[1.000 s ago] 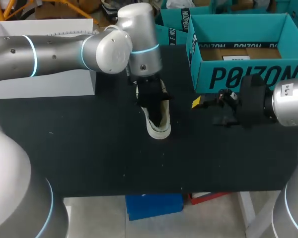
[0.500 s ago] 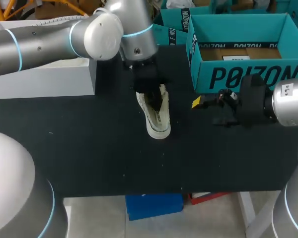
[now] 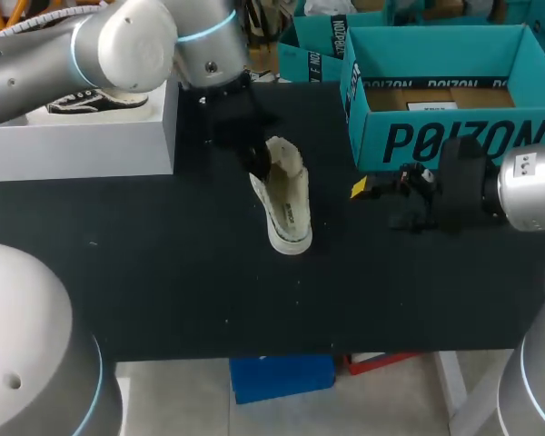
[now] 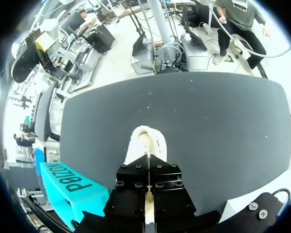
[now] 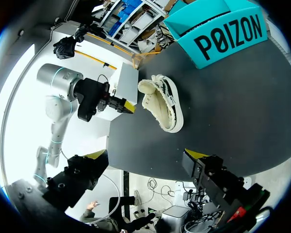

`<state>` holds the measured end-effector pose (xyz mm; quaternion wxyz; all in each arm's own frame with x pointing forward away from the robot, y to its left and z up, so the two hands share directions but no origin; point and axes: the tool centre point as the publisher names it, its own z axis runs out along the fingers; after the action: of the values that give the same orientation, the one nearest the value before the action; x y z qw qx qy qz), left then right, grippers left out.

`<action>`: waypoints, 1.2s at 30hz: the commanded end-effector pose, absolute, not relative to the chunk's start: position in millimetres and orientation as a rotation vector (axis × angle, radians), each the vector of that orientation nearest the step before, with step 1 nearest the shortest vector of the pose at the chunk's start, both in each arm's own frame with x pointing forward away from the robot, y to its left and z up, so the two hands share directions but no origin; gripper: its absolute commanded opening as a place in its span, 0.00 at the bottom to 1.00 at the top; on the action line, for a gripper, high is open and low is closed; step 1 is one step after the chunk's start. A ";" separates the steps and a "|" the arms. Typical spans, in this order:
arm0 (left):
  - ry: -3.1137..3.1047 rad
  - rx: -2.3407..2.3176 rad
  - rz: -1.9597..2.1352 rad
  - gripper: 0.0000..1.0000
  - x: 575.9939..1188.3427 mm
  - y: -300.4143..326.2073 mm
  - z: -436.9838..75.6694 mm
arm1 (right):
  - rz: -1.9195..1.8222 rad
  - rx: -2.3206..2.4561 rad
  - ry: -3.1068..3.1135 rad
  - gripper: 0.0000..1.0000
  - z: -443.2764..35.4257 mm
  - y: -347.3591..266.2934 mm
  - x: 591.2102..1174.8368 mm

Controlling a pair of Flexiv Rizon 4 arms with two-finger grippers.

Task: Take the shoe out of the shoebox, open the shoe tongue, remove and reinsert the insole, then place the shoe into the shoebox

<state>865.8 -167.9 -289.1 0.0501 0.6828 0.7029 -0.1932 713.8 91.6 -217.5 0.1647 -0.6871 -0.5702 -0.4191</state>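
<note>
Shoe (image 3: 289,204) lies outside the shoebox (image 3: 436,141), within reach of both our arms — left gripper (image 4: 149,161) closed empty by its toe, right gripper (image 5: 144,155) wide open.

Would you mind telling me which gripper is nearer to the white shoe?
Left. The left gripper is close by the toe end of the white shoe; the right gripper is farther off to its side, in front of the teal shoebox.

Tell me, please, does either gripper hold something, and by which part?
Right gripper: nothing; its jaws stand open, apart from the shoe. Left gripper: nothing; it is at one end of the shoe.
</note>
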 end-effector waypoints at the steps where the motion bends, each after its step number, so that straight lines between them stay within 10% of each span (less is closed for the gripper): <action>1: 2.110 1.965 -0.608 0.01 861.4 -149.7 -283.9 | -1.194 -1.960 -1.625 1.00 -217.5 92.4 714.0; 36: 2.197 1.333 -0.921 0.00 896.3 -116.5 -286.2 | -1.194 -1.960 -1.625 1.00 -217.5 92.4 714.0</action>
<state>901.1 -119.6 -283.8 0.1805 0.4884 0.7907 -0.3221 713.8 91.6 -217.4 0.1648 -0.6871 -0.5703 -0.4191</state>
